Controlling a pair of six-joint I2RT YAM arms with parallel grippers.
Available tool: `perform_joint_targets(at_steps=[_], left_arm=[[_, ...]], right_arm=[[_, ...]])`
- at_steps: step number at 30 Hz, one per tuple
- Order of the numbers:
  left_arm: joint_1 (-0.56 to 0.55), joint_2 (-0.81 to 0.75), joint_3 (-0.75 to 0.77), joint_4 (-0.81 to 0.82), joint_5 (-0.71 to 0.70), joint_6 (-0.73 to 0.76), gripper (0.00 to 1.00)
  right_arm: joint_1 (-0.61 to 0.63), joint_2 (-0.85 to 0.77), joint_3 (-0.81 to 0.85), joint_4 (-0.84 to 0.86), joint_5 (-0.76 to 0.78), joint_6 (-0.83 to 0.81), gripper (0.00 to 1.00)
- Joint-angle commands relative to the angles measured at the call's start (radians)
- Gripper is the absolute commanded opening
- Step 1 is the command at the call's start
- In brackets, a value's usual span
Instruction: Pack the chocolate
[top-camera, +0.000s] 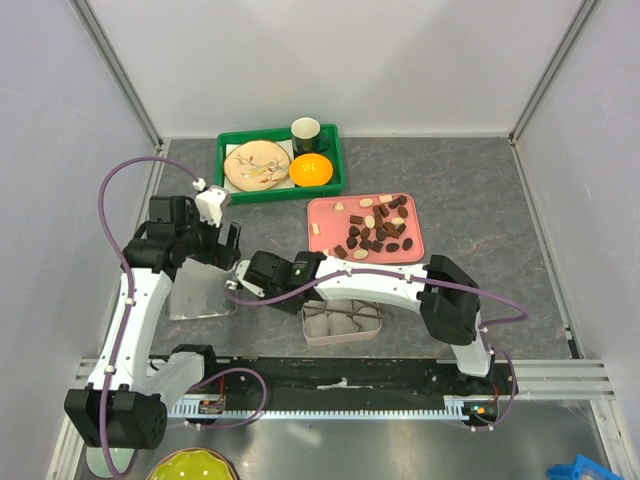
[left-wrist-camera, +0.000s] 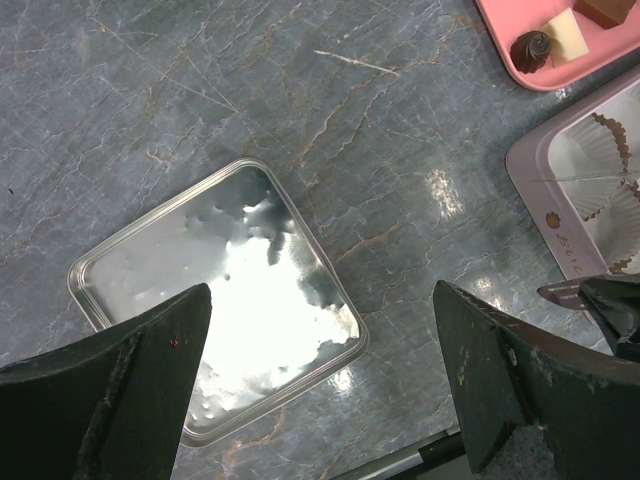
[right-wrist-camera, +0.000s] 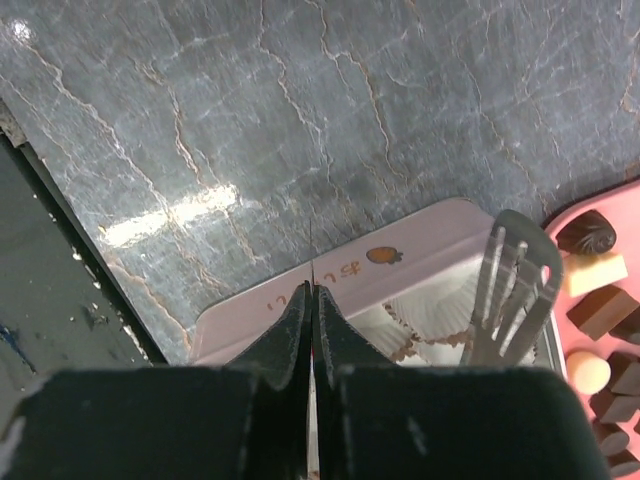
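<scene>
The chocolate (top-camera: 375, 232) lies as several dark and cream pieces on a pink tray (top-camera: 325, 212), and shows in the left wrist view (left-wrist-camera: 530, 47) and the right wrist view (right-wrist-camera: 588, 232). A pale pink box (top-camera: 340, 337) with white paper cups sits in front of the tray, with no chocolate visible in it (left-wrist-camera: 540, 190) (right-wrist-camera: 400, 260). My right gripper (right-wrist-camera: 313, 290) is over the box's near wall, shut on nothing, beside slotted metal tongs (right-wrist-camera: 515, 290). My left gripper (left-wrist-camera: 320, 370) is open and empty above a shiny metal lid (left-wrist-camera: 215, 330), left of the box (top-camera: 222, 243).
A green tray (top-camera: 228, 172) at the back holds a plate, an orange bowl (top-camera: 311, 170) and a dark cup (top-camera: 306, 131). White walls enclose the table. A black rail runs along the near edge, with a yellow bowl (top-camera: 190, 466) below it.
</scene>
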Motion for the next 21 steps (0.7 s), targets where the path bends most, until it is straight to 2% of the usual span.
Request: perform_joint_targets(at_steps=[1,9,13,15,19,21], left_arm=[[0.021,-0.005,0.022,0.013,0.019,-0.004,0.99],[0.025,-0.007,0.003,0.02,0.02,0.009,0.99],[0.025,-0.011,0.0,0.02,0.017,0.014,0.99],[0.025,-0.014,0.0,0.02,0.016,0.017,0.99],[0.025,-0.019,0.009,0.02,0.025,0.043,0.99],[0.025,-0.021,0.015,0.019,0.048,0.06,0.99]], right_arm=[[0.003,0.012,0.041,0.064,-0.024,-0.017,0.05],[0.003,0.012,0.027,0.106,-0.023,-0.019,0.26],[0.003,0.004,0.022,0.107,-0.02,-0.014,0.47],[0.003,-0.01,0.024,0.11,-0.015,-0.009,0.54],[0.003,-0.135,0.007,0.147,0.012,-0.002,0.66],[0.005,-0.225,0.018,0.149,0.023,-0.002,0.68]])
